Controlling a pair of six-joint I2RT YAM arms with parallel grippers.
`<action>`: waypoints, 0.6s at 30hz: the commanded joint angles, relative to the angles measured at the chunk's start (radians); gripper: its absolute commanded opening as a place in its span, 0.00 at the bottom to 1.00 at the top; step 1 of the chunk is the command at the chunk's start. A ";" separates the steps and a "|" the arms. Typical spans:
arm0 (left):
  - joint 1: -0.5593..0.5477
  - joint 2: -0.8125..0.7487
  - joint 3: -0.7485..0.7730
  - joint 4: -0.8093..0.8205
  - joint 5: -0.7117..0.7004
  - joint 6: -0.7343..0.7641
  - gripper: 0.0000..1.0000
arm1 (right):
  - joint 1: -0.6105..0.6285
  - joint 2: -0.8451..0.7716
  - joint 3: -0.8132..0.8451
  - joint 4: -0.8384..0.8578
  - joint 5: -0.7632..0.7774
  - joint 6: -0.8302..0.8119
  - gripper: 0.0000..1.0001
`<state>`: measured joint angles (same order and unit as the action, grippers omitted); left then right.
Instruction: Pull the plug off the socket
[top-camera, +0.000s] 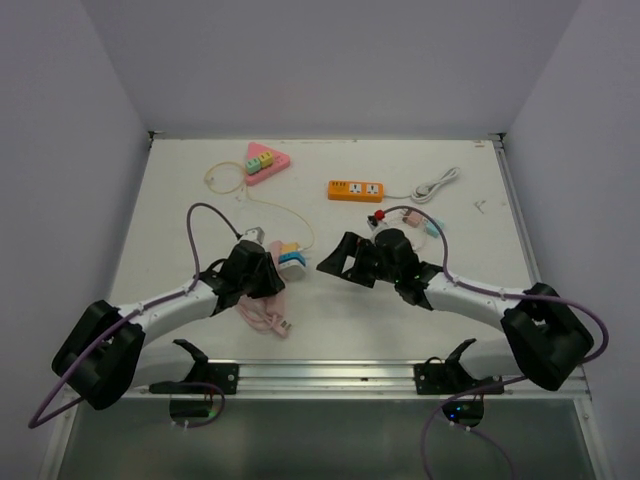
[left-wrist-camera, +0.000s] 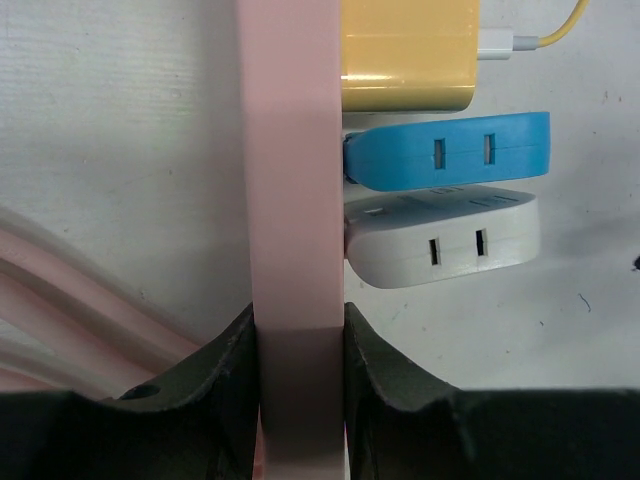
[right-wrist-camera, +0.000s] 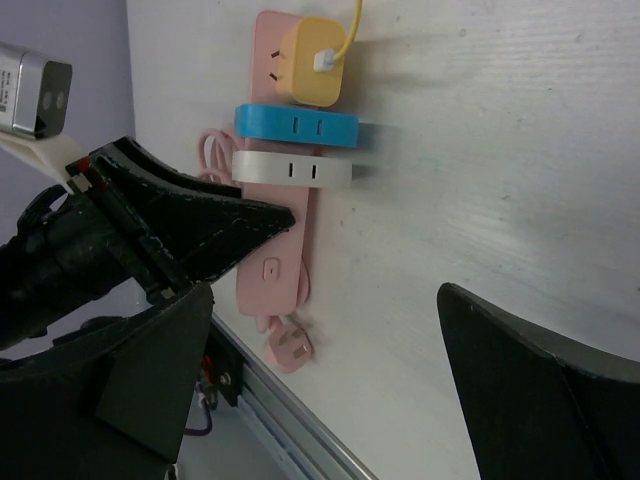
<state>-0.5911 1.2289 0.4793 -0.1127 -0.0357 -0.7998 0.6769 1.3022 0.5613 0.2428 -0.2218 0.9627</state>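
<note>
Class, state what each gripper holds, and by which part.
The left gripper clamps the pink power strip by its socket face and back; the right gripper is open and empty.

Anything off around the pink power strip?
Nothing stands out. The pink power strip stands on its long side, left pincer shut across it; yellow plug, blue plug and white plug sit seated in a row. The strip's own cord plug lies loose beside it.
</note>
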 joint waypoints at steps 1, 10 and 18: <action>-0.001 -0.040 -0.018 0.096 0.068 0.005 0.00 | 0.065 0.083 0.077 0.099 0.105 0.086 0.99; -0.003 -0.078 -0.036 0.146 0.086 0.010 0.00 | 0.147 0.250 0.172 0.174 0.167 0.108 0.99; -0.003 -0.101 -0.057 0.163 0.097 0.007 0.00 | 0.167 0.348 0.235 0.165 0.171 0.123 0.99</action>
<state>-0.5911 1.1645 0.4252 -0.0589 0.0261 -0.7994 0.8330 1.6257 0.7578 0.3637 -0.0860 1.0679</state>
